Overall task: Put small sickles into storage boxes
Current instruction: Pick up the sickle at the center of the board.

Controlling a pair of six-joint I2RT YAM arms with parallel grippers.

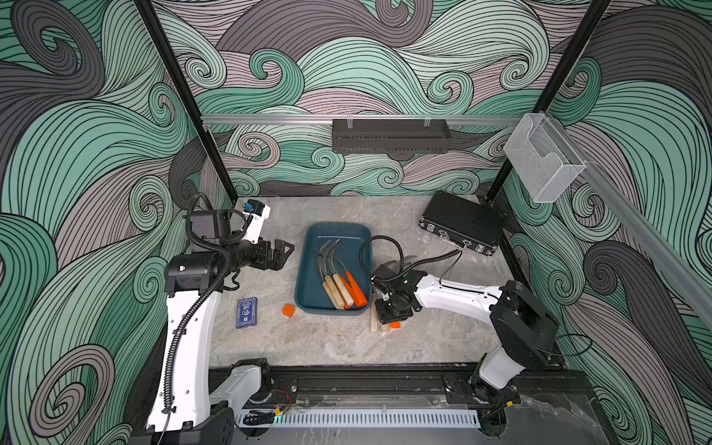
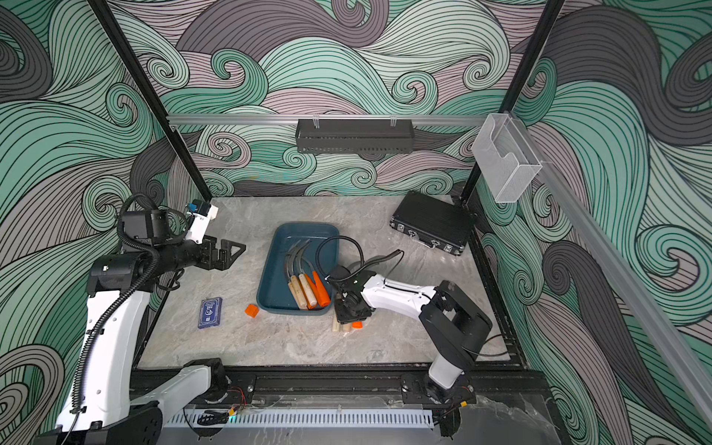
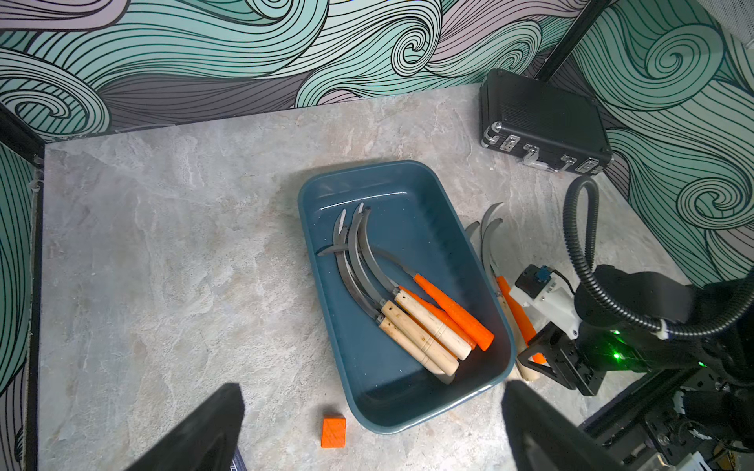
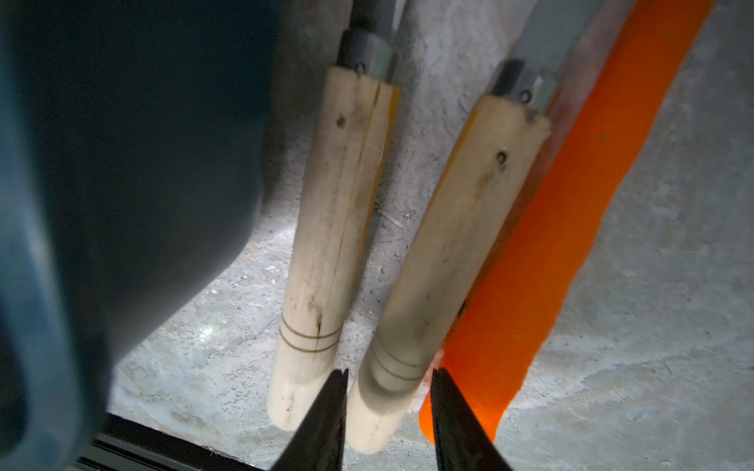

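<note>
The teal storage box (image 1: 304, 269) (image 2: 269, 269) (image 3: 412, 212) lies mid-table and holds several small sickles (image 1: 339, 285) (image 2: 306, 289) (image 3: 424, 326), with wooden and orange handles side by side. Three more sickles lie on the table just right of the box, their blades (image 3: 487, 232) pointing away. In the right wrist view they are a wooden handle (image 4: 338, 212), a middle wooden handle (image 4: 449, 228) and an orange handle (image 4: 571, 204). My right gripper (image 4: 389, 375) (image 1: 391, 308) points down, its fingertips closing on both sides of the middle wooden handle. My left gripper (image 1: 283, 250) (image 2: 231, 250) (image 3: 372, 387) hovers open left of the box, holding nothing.
A small orange cube (image 1: 288, 310) (image 3: 333, 431) and a blue card box (image 1: 246, 313) lie left of the storage box. A black latch case (image 1: 462, 223) sits at the back right. A clear bin (image 1: 543, 162) and a black shelf (image 1: 389, 135) hang on the walls.
</note>
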